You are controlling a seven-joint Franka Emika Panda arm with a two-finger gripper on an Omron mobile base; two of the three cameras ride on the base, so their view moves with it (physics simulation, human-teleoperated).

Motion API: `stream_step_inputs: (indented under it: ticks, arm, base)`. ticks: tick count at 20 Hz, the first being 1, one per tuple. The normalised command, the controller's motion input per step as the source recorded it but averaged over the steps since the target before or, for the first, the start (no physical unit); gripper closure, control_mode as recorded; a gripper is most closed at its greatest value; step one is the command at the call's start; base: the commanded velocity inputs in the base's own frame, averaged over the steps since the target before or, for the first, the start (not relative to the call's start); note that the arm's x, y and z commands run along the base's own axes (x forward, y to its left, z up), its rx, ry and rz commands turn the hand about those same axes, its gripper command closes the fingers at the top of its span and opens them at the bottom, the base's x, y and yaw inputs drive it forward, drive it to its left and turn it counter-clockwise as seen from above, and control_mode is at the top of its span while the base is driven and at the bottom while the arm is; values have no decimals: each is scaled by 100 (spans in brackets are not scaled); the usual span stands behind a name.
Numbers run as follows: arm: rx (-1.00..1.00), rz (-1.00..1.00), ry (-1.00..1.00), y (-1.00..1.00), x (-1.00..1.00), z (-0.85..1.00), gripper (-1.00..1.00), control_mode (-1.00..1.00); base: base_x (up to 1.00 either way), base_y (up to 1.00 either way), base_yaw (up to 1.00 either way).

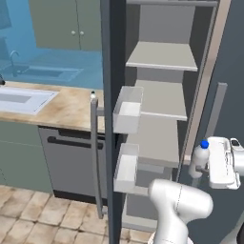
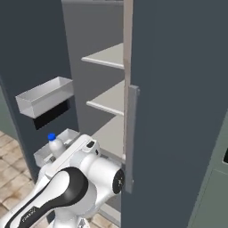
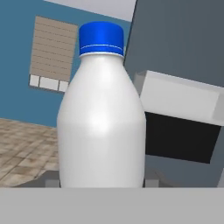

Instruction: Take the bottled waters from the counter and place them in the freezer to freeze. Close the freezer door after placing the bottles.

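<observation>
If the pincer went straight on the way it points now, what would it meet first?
Beyond the bottle it is shut on, the hand view shows a white door bin just to one side, then open room with tiled floor. Probably a free path, possibly clipping the bin; depth is unclear.

Whitish bottle (image 3: 101, 127) with blue cap (image 3: 101, 38), slate-grey freezer door (image 1: 113, 71), beige marbled counter (image 1: 66, 107)

Bottle (image 1: 200, 159) before freezer (image 1: 162, 100) shelves, right of door bins (image 1: 127, 112).
</observation>
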Motion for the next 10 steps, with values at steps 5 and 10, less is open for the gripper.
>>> stream_step_inputs:
  ticks: [5,10]
  arm:
    - [0,0,0,0,0,0,100,100]
    - [0,0,0,0,0,0,100,100]
  base:
    - [53,0,0]
    - [53,1,0]
